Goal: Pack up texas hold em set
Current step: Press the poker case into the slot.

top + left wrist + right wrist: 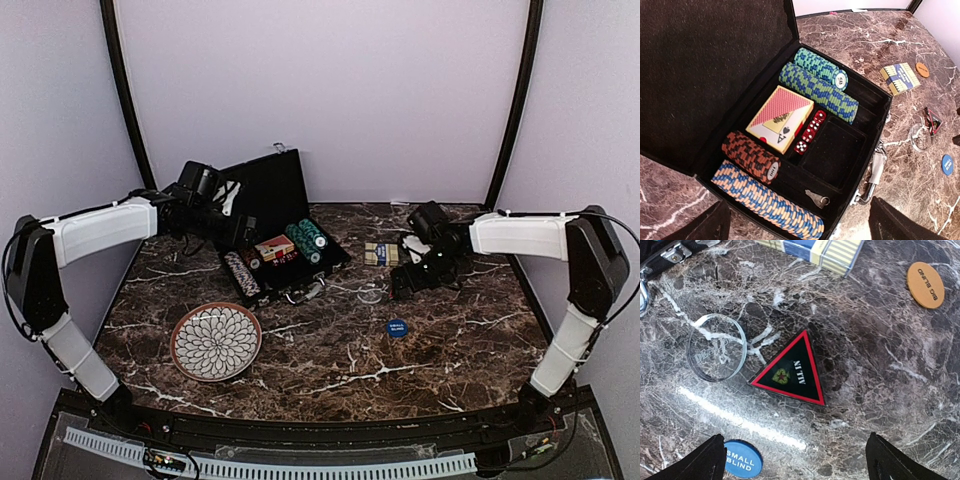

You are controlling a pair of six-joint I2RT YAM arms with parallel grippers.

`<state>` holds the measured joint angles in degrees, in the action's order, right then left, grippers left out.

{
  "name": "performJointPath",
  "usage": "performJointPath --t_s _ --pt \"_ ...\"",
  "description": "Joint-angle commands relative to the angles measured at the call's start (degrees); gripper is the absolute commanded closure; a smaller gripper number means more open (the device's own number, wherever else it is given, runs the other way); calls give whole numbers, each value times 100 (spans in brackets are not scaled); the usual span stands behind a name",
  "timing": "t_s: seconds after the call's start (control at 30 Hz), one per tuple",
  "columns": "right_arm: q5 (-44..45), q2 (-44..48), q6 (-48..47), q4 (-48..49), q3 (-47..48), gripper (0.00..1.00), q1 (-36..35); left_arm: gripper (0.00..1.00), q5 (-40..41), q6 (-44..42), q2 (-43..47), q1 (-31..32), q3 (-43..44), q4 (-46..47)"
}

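The black briefcase (275, 200) lies open at the back left. Inside it are rows of striped chips (817, 92), a card deck (781, 117), red dice (810, 132) and a small key (817, 198). My left gripper (802, 222) hangs open over the case's left side and holds nothing. My right gripper (794, 450) is open above the table, just short of a black and red triangular marker (792, 372). Around it lie a clear disc (716, 347), a blue small-blind button (742, 460), an orange big-blind button (925, 285) and a second deck (815, 250).
A round white-patterned plate (216, 342) with a brown rim sits at the front left of the marble table (340, 370). The case's silver handle (875, 167) sticks out toward the table's middle. The raised lid (270, 180) stands behind the left gripper.
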<state>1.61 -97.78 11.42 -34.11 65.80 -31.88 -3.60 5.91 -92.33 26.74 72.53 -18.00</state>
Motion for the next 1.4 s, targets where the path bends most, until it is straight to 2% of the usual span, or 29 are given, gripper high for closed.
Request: performJointPath --t_s 0.0,0.37,0.57,0.73,1.0,1.13,1.37 --pt "326 -149 -56 -32 241 2 -262 1 -353 336 397 -29 -267 40" --pt "559 -490 224 -79 688 2 -750 1 -868 859 1080 11 -1472 996" --pt "1051 -897 441 -235 1546 1 -644 1 -813 794 1025 219 -1457 1080" --pt "971 -1507 749 -318 2396 1 -436 1 -601 718 882 395 -1310 1068" --pt "818 -2127 935 -41 3226 1 -182 1 -540 800 791 463 -1315 1271" --pt "548 -2319 828 -89 3520 1 -191 7 -428 816 396 459 -1032 1390" --pt "554 -2250 656 -83 3302 1 -129 9 -784 728 -889 334 452 1007"
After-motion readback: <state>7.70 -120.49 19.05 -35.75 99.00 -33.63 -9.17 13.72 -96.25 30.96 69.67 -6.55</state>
